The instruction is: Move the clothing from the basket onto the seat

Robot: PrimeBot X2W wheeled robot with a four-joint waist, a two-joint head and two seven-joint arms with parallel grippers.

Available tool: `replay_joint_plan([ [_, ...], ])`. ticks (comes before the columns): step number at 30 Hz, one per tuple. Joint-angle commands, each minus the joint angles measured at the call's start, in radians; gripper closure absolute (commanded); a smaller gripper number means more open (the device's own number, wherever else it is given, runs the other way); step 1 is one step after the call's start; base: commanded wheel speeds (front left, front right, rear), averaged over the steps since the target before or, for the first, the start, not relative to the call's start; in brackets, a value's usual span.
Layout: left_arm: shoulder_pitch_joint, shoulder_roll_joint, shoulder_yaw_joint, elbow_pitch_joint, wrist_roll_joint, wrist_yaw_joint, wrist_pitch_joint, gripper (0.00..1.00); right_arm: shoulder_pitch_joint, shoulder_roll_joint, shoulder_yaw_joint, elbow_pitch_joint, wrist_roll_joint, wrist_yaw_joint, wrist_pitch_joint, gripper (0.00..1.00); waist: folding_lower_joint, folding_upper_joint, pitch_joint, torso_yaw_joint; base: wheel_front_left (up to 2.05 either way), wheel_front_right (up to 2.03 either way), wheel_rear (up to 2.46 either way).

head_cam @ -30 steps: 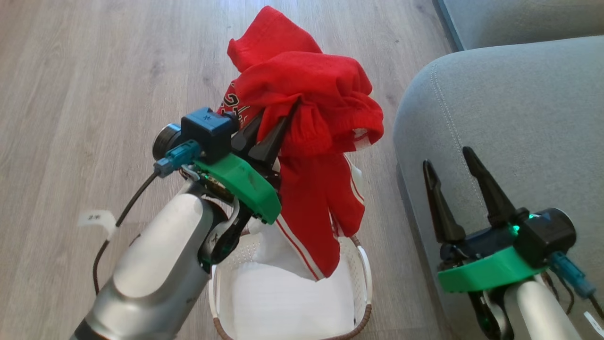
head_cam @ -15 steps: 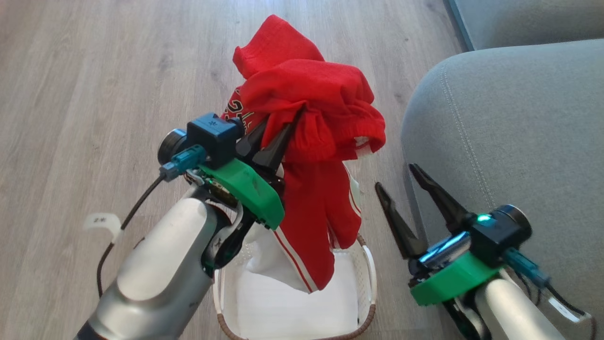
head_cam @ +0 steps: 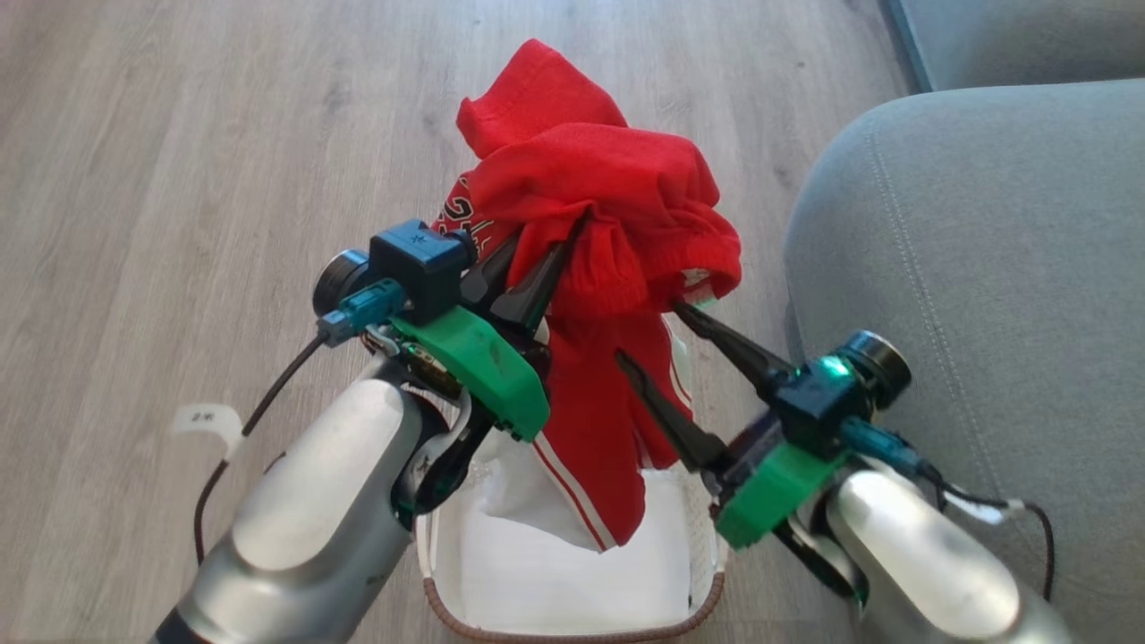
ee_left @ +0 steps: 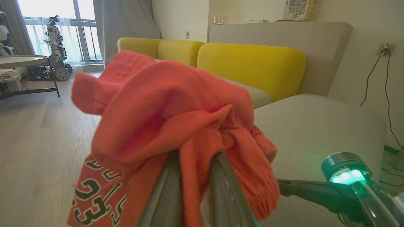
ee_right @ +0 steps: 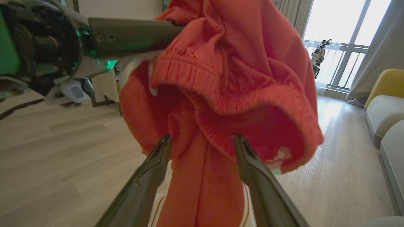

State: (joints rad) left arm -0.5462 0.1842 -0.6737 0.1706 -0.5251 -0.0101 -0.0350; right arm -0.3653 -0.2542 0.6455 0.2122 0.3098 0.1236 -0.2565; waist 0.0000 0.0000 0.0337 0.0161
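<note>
My left claw (head_cam: 550, 228) pinches the red shorts (head_cam: 590, 179), which hang lengthwise above the basket (head_cam: 572, 633). My right claw (head_cam: 647, 331), empty and spread wide, perhaps touches them. The seat (head_cam: 984, 224) lies rightward.

Over the basket (head_cam: 572, 636) the way down is mostly blocked. The clothing (head_cam: 608, 224) hangs in a red bunch above its far half, the tail reaching down into the opening. The left gripper (head_cam: 550, 228) pinches it, and that forearm slants past the basket's left side to its far left corner. The right gripper (head_cam: 648, 329), fingers spread wide, takes up the gap at the basket's right side, its tips just beside the hanging cloth. Right of the basket rises the seat (head_cam: 984, 268) (a rounded grey wall, open air over its top). Left of the basket and beyond it the wooden floor (head_cam: 179, 179) lies open.
</note>
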Motion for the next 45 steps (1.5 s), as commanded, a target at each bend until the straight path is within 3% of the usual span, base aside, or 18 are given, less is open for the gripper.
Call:
replay_joint_plan([
  [1,-0.068,0.008,0.035,-0.030,-0.005,-0.004,-0.004,1.00,-0.045,0.008,0.012,-0.014,0.009,0.007,-0.005,0.00,0.0000,0.0000,0.004,0.006,0.00,0.00,0.00],
  [17,-0.101,-0.049,-0.021,0.006,-0.011,-0.030,-0.009,1.00,-0.224,0.080,0.088,0.322,0.033,0.007,-0.005,0.00,0.0000,0.0000,0.024,0.094,0.00,0.00,0.00],
  [26,-0.105,-0.086,-0.067,0.032,-0.021,-0.042,-0.010,1.00,-0.251,0.141,0.060,0.420,0.029,0.007,-0.005,0.00,0.0000,0.0000,0.012,0.141,0.00,0.00,0.00],
  [34,-0.113,-0.094,-0.077,0.046,-0.029,-0.044,-0.015,1.00,-0.271,0.156,0.054,0.455,0.045,0.007,-0.005,0.00,0.0000,0.0000,0.017,0.155,0.00,0.00,0.00],
  [35,-0.114,-0.094,-0.076,0.048,-0.030,-0.043,-0.016,1.00,-0.273,0.157,0.050,0.457,0.047,0.007,-0.005,0.36,0.0000,0.0000,0.018,0.154,0.00,0.00,0.00],
  [36,-0.115,-0.093,-0.076,0.049,-0.030,-0.043,-0.017,1.00,-0.275,0.158,0.046,0.457,0.048,0.007,-0.005,0.87,0.0000,0.0000,0.019,0.154,0.00,0.00,0.00],
  [37,-0.115,-0.092,-0.075,0.051,-0.031,-0.042,-0.019,1.00,-0.276,0.158,0.044,0.456,0.048,0.007,-0.005,1.00,0.0000,0.0000,0.020,0.153,0.00,0.00,0.00],
  [45,-0.117,-0.074,-0.057,0.061,-0.039,-0.030,-0.031,1.00,-0.241,0.137,-0.003,0.386,0.051,0.007,-0.005,1.00,0.0000,0.0000,0.020,0.129,0.00,0.00,0.00],
])
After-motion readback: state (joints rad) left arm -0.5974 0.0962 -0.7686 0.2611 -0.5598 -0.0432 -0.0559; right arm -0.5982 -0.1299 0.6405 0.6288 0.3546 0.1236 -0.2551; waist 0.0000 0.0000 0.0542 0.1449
